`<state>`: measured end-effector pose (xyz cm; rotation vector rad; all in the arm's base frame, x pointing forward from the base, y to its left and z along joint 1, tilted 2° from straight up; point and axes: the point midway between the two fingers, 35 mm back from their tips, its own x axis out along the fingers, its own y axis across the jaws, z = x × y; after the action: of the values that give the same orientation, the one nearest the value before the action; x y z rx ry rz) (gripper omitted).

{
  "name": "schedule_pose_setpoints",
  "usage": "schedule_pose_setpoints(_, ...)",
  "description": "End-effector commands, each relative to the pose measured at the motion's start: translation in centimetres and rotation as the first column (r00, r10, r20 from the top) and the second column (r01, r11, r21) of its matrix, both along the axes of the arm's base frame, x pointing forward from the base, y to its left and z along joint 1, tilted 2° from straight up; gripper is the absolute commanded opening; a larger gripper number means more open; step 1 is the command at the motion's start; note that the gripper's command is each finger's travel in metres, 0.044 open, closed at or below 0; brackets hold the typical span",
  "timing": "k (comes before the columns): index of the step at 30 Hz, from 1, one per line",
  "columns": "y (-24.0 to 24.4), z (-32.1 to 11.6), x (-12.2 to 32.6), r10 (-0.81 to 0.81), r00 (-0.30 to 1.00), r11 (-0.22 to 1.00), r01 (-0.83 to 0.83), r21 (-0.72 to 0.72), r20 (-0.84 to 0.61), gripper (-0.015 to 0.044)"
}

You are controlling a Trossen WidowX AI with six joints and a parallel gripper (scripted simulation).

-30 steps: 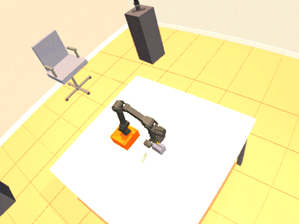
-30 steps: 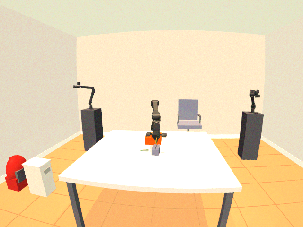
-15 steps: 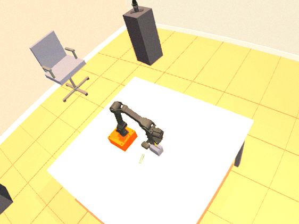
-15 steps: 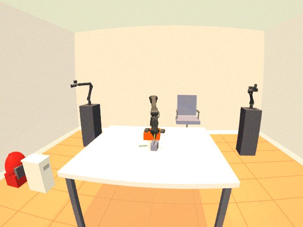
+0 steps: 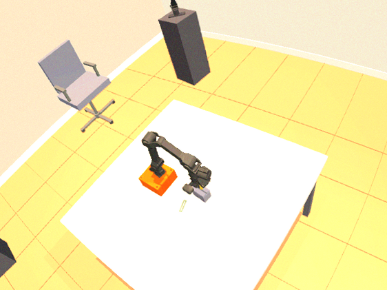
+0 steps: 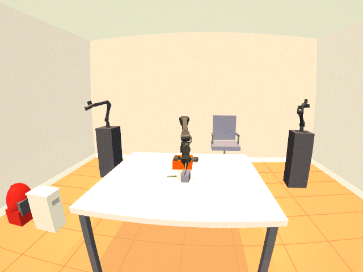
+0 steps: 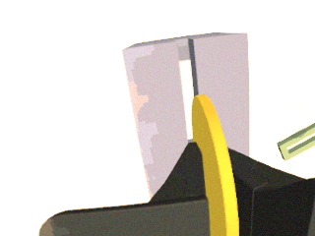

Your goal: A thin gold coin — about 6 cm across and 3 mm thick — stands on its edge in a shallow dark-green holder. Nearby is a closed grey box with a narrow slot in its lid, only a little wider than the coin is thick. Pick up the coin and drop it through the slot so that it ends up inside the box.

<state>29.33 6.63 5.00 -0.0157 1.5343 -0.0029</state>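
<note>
Table [image 6: 228, 193] white; chair [image 6: 224, 133], pedestals [image 6: 298, 158] behind.

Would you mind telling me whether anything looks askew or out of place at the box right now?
Nothing stands out. The gripper holds the gold coin edge-on above the grey box, roughly in line with its slot. The green holder lies empty beside it.

No readable text, label, brand, number or sign is showing anywhere in these views. The white cabinet [image 6: 46, 207] on the floor is carrying only a blank grey plate, and the grey box [image 7: 157, 113] and gold coin [image 7: 217, 167] are bearing no markings.
</note>
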Motion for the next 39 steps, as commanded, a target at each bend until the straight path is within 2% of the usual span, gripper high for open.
schedule_pose_setpoints(1,0.0,-0.3,-0.2,-0.005,1.0,1.0,0.005,-0.001,-0.004,0.0)
schedule_pose_setpoints(8,0.0,-0.5,-0.1,-0.003,1.0,1.0,0.003,-0.001,-0.004,0.0)
schedule_pose_setpoints(14,0.0,-0.3,0.0,0.0,1.0,1.0,0.0,0.0,0.0,0.0157)
schedule_pose_setpoints(23,0.0,-0.3,0.0,0.0,1.0,1.0,0.0,0.0,0.0,0.0161)
schedule_pose_setpoints(33,0.0,1.7,-0.2,0.0,1.0,1.0,0.0,0.0,-0.002,0.0423)
schedule_pose_setpoints(34,0.0,2.5,-0.2,0.0,1.0,1.0,0.0,0.0,-0.004,0.044)
schedule_pose_setpoints(37,0.0,5.6,-0.8,0.0,1.0,1.0,0.0,-0.002,-0.012,0.044)
schedule_pose_setpoints(39,-0.1,5.8,-0.8,0.0,1.0,1.0,-0.001,-0.002,-0.013,0.044)
